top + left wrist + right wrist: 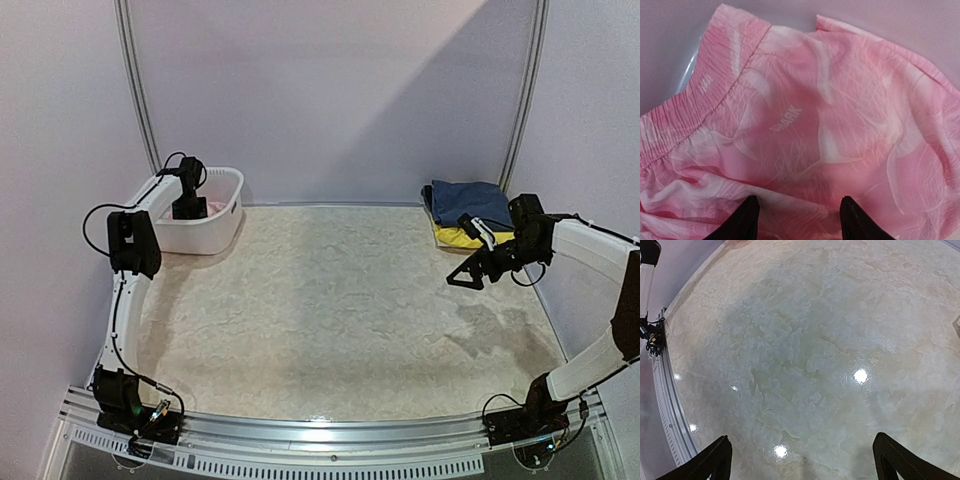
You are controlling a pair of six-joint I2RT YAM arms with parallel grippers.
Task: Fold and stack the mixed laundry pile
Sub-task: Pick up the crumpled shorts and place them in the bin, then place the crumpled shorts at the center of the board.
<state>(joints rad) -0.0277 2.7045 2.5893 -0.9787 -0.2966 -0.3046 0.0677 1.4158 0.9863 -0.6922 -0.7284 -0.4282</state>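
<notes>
A pink crinkly garment (810,115) with an elastic waistband fills the left wrist view; it lies inside the white basket (212,238), where a pink patch (217,205) shows from above. My left gripper (800,217) is down in the basket (890,15), jaws open, both black fingertips (747,220) right at the cloth with a fold lying between them. At the back right sits a folded navy garment (468,200) on top of a yellow one (458,238). My right gripper (468,280) hovers open over bare table just in front of that stack, nothing between its fingers (715,460).
The basket stands at the table's back left corner against the wall. A metal rail (330,430) runs along the near edge by the arm bases. The marbled tabletop (805,340) fills the right wrist view.
</notes>
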